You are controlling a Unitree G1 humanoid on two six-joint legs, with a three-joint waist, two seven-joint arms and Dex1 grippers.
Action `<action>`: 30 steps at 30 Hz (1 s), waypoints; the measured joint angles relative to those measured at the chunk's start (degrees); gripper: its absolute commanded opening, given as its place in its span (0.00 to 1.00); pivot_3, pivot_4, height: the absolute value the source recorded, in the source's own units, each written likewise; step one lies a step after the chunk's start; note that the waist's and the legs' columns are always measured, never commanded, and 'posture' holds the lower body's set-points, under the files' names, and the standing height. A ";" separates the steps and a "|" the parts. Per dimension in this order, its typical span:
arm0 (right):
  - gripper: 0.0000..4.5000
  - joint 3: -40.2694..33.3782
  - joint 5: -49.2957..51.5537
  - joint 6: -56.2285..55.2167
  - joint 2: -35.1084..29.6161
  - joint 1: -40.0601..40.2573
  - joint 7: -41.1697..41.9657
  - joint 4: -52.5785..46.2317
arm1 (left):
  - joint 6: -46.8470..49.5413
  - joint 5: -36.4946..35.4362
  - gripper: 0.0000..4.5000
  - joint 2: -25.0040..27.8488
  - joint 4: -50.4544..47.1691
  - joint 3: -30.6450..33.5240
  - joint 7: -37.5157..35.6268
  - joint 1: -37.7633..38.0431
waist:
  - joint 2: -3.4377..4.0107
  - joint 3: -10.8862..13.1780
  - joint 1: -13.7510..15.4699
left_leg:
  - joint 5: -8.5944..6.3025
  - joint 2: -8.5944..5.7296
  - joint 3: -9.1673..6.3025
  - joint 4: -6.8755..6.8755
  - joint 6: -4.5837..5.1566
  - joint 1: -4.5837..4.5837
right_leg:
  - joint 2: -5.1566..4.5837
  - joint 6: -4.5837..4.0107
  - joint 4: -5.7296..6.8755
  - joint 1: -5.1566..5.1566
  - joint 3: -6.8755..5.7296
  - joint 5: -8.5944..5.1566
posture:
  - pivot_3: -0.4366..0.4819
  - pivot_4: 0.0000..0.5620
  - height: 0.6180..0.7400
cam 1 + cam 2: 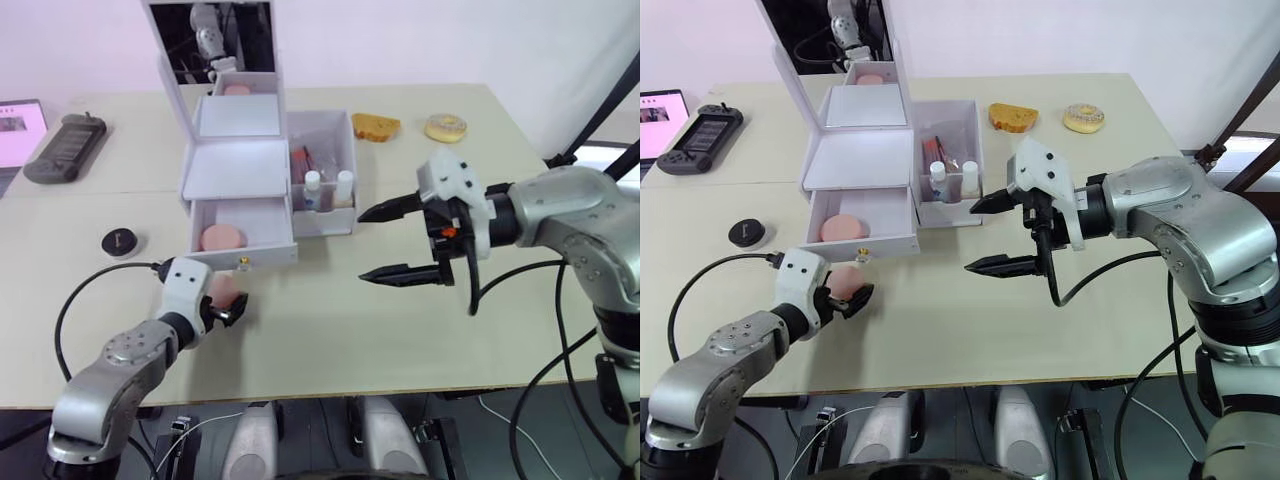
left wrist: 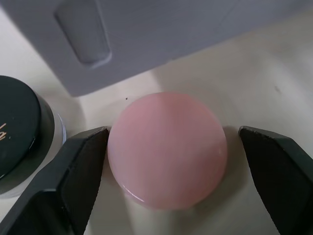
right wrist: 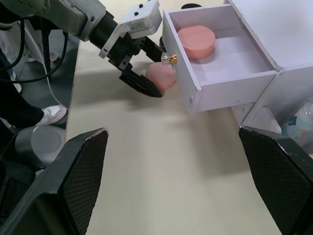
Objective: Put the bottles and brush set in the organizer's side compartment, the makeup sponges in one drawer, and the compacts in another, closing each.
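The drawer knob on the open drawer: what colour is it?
Gold, a small shiny knob on the white drawer front; the right wrist view shows it best.

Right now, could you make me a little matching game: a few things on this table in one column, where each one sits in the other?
Things:
1. pink sponge
2. second pink sponge
3. white-capped bottles
4. black compact

Places:
A. organizer's side compartment
B. open bottom drawer
C. bare tabletop, left of the organizer
D. between the left pincer's fingers, in front of the drawer

Pairs: 1-B, 2-D, 3-A, 4-C
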 measured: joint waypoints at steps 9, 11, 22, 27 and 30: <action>1.00 0.01 -0.13 -0.04 -0.13 -1.07 -0.69 -0.17 | 0.30 -0.14 0.59 0.33 -0.89 1.54 -1.70 1.24 | 0.00 0.00 -0.08 | 0.00 0.00 0.00 -0.04 0.00 -0.01 | -0.01 0.01 -0.06 0.00 0.00 -0.01 | 0.48 0.27 1.00; 1.00 0.08 -0.27 -0.21 -0.13 -1.15 -0.40 0.17 | 0.80 -0.85 0.59 1.32 -2.13 2.54 -3.09 2.64 | 0.00 0.00 -0.26 | 0.00 0.00 0.01 -0.07 0.00 -0.01 | -0.01 0.01 -0.07 -0.01 0.00 -0.01 | 0.48 0.27 1.00; 1.00 3.53 -2.90 -4.91 1.47 -2.89 3.17 4.41 | -4.25 -14.16 0.59 7.20 -15.79 15.13 -20.78 17.32 | -0.01 0.03 -0.14 | -0.01 0.01 0.06 -0.04 -0.02 -0.06 | -0.09 0.09 -0.25 -0.05 0.00 -0.06 | 0.48 0.27 1.00; 1.00 4.37 -4.13 -6.55 2.38 -3.12 4.15 6.02 | -5.75 -28.22 0.59 12.71 -18.06 21.45 -25.00 10.31 | 0.02 0.05 0.12 | -0.01 0.01 0.03 -0.04 -0.02 -0.07 | -0.07 0.14 -0.23 -0.04 -0.01 -0.09 | 0.48 0.27 1.00; 1.00 4.20 -4.45 -6.55 2.37 -3.01 4.22 5.92 | -4.87 -34.97 0.59 17.36 -15.51 21.32 -22.41 -0.55 | 0.02 0.05 0.04 | 0.00 0.00 0.03 -0.03 -0.01 -0.07 | -0.04 0.11 -0.18 -0.01 -0.01 -0.07 | 0.48 0.27 1.00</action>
